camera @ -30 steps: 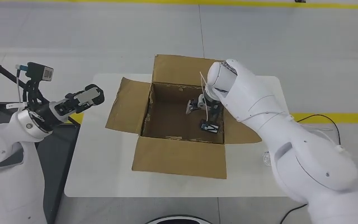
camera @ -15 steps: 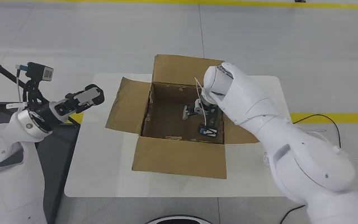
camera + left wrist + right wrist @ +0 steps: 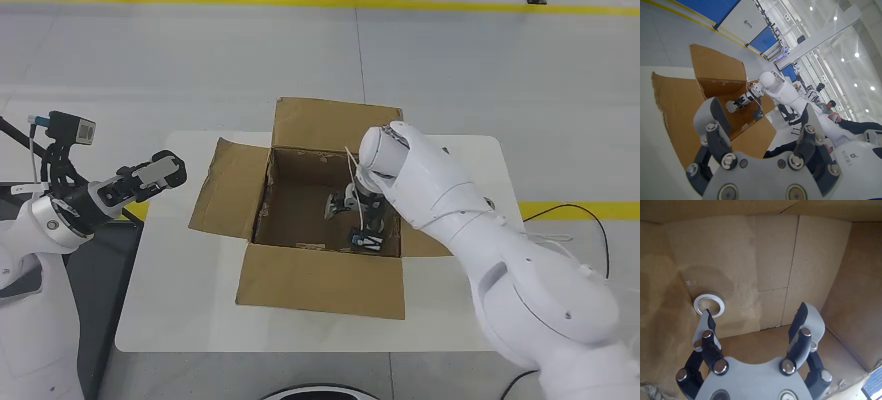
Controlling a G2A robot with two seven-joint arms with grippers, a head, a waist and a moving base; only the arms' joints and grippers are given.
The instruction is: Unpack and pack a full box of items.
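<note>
An open cardboard box (image 3: pixel 318 282) stands on the white table (image 3: pixel 180 300), all its flaps folded out. My right gripper (image 3: pixel 342 203) is down inside it, open, with nothing between its fingers (image 3: pixel 754 308). A white tape roll (image 3: pixel 721 303) lies flat on the box floor, just past one fingertip (image 3: pixel 706 315). My left gripper (image 3: pixel 160 172) hangs open and empty beyond the table's left edge, pointing toward the box (image 3: pixel 715 75). From there the right gripper (image 3: pixel 732 106) shows inside the box.
The box's side flaps (image 3: pixel 225 190) lie spread over the table. The box floor (image 3: pixel 772 256) around the roll is bare cardboard, with walls close on every side. A dark cart (image 3: pixel 100 270) stands left of the table.
My right arm has shifted a little to the left and toward the box's front, its gripper staying open inside. The left arm has not moved.
</note>
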